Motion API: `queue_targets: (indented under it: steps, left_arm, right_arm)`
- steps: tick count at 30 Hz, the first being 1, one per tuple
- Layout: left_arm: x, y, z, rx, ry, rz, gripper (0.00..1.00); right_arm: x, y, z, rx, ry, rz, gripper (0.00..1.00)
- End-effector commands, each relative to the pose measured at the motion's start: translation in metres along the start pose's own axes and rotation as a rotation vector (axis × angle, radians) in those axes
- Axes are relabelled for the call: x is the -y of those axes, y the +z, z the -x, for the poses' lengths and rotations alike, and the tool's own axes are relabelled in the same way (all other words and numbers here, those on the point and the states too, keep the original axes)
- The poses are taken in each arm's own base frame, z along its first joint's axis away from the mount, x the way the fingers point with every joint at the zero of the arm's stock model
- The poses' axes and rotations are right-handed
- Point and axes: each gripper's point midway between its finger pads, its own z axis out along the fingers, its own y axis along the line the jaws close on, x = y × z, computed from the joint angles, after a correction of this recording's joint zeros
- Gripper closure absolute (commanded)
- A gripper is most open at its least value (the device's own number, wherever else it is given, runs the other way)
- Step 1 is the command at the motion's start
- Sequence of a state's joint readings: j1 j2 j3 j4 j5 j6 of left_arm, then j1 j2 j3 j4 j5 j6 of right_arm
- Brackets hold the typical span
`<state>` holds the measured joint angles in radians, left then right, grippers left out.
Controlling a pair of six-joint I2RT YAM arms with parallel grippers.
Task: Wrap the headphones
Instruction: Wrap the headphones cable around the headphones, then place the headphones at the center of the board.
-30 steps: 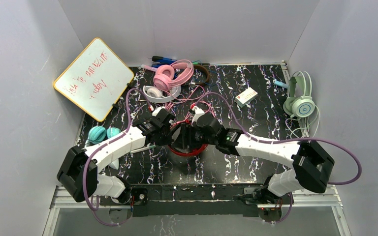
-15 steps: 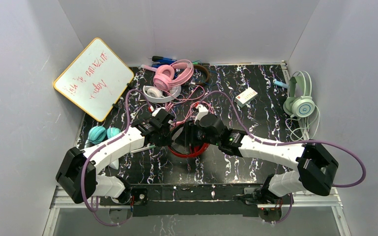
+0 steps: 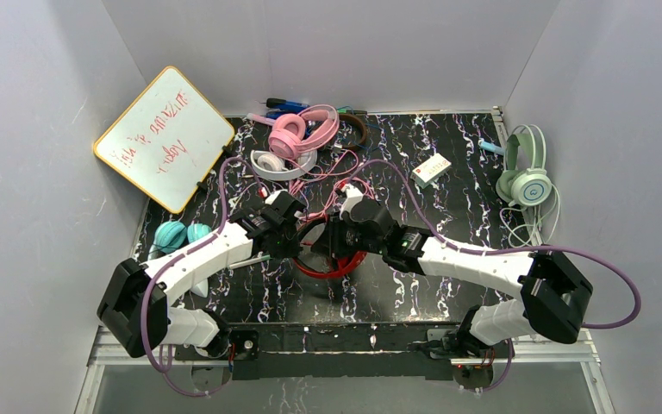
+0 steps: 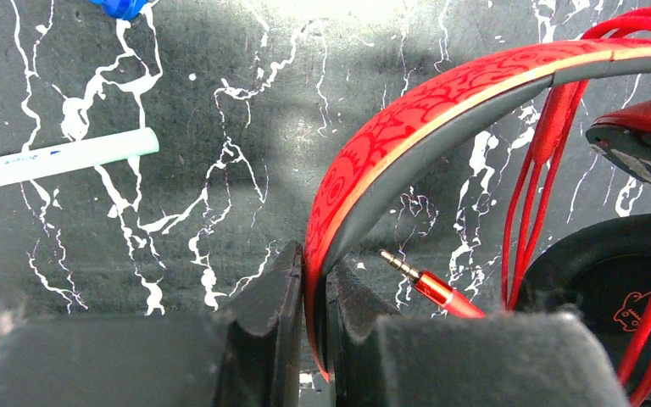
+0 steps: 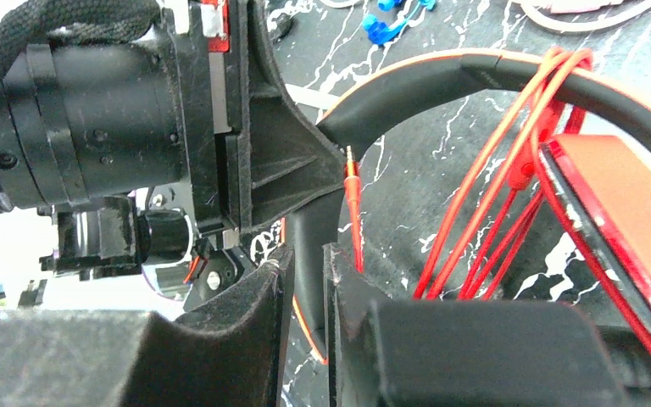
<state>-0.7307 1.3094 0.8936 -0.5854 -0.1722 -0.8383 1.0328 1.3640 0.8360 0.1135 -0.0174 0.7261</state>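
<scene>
1. black tabletop point(image 3: 414, 293) veined with white, boxed in by pale grey walls; the red headphones point(image 3: 334, 263) lie near its middle, just ahead of the two arm bases.
2. left arm: it reaches forward and inward from its base, elbow out to the left, with the wrist levelled at the red headphones' left side.
3. left gripper point(image 4: 314, 284): its jaws are pressed together on the patterned red headband point(image 4: 407, 119), which arches up and away to the right from between them.
4. right arm: it stretches low across from the right, forearm nearly flat, and meets the red headphones from the opposite side, almost nose to nose with the left wrist.
5. right gripper point(image 5: 308, 275): its jaws are part shut on nothing; the headband's dark inner strip shows beyond the gap between them.
6. loops of red cord point(image 4: 542, 195) hang over the headband beside an ear cup point(image 4: 619, 280); the cord's metal plug point(image 4: 428, 287) sits free, just right of the left fingers.
7. behind the red headphones: pink headphones point(image 3: 297, 129) and white headphones point(image 3: 276, 164) in a tangle of cords.
8. left of the red headphones: teal headphones point(image 3: 179, 235), and farther back a whiteboard point(image 3: 165, 138) leaning on the wall.
9. right of the red headphones: a small white box point(image 3: 432, 168), then mint green headphones point(image 3: 526, 172) by the wall.
</scene>
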Motion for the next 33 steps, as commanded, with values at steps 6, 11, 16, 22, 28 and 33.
queue_targets:
  steps: [6, 11, 16, 22, 28, 33]
  left_arm:
    - [0.015, -0.015, 0.025, 0.058, -0.057, 0.007, 1.0]
    - [0.015, -0.01, 0.025, 0.043, -0.053, 0.038, 1.0]
    - [0.016, -0.005, 0.025, 0.033, -0.052, 0.049, 1.0]
    - [0.019, -0.007, 0.028, 0.037, -0.054, 0.042, 1.0]
    - [0.018, -0.006, 0.027, 0.035, -0.05, 0.049, 1.0]
    - [0.018, -0.005, 0.027, 0.031, -0.05, 0.048, 1.0]
  right_arm:
    - [-0.033, -0.004, 0.015, 0.002, 0.002, 0.121, 0.73]
    - [-0.036, -0.01, 0.016, 0.006, 0.004, 0.134, 0.73]
    - [-0.036, -0.016, 0.02, 0.019, -0.007, 0.127, 0.72]
    - [-0.02, -0.013, 0.017, 0.006, -0.021, 0.04, 0.72]
    - [-0.016, -0.014, 0.02, 0.01, -0.046, 0.01, 0.71]
    - [-0.004, -0.017, 0.022, 0.012, -0.088, -0.056, 0.71]
